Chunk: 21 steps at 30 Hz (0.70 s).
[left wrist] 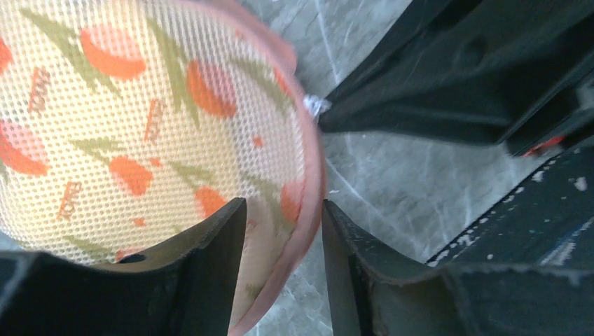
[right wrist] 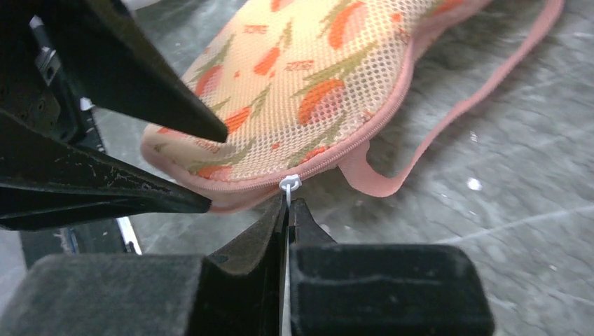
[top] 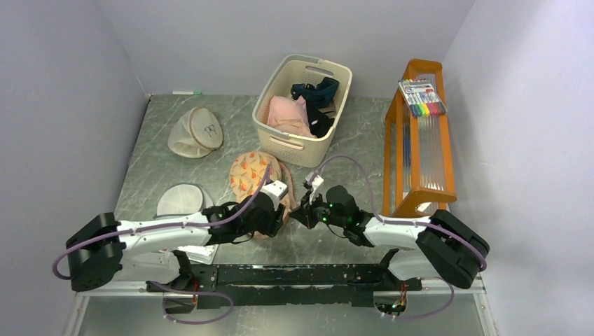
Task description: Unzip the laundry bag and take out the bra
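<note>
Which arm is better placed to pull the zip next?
Right. The right gripper is shut on the white zip pull at the edge of the laundry bag; the left gripper straddles its pink rim, jaws apart.

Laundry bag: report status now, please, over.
Right gripper shut on white zip pull. Left gripper open, jaws astride laundry bag rim. Zip closed where visible; bra unseen. Pink loop lies beside pull.

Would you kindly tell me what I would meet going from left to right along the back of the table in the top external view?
beige round bag → white basket → orange rack
</note>
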Each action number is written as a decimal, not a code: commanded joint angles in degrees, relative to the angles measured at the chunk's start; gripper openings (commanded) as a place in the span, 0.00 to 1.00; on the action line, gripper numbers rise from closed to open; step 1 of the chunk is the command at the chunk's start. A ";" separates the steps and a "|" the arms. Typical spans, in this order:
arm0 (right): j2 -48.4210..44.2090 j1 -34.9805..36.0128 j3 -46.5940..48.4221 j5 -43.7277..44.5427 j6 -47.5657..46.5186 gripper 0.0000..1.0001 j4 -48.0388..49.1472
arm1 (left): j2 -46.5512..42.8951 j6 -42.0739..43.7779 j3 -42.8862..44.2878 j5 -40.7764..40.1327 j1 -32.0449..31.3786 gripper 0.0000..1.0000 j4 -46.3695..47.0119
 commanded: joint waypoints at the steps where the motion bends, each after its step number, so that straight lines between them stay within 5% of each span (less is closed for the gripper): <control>1: 1.15 2.21 0.23 -1.95 0.88 0.00 6.05 | -3.17 1.61 1.29 1.56 -0.23 0.57 0.03; 7: 2.67 2.26 1.32 -2.58 1.57 0.00 7.92 | 1.09 2.03 3.19 1.01 -0.33 0.58 0.73; 13: 2.57 2.40 0.80 -2.95 1.40 0.00 8.49 | 4.63 2.34 4.65 -1.97 -0.41 0.39 -0.18; 19: 2.40 2.14 2.09 2.22 1.05 0.00 4.12 | 4.38 3.42 4.48 -1.64 -0.43 0.09 -0.63; 21: 2.69 1.16 2.77 4.95 1.08 0.00 1.66 | 3.34 3.72 3.47 -0.26 -0.49 0.07 -0.17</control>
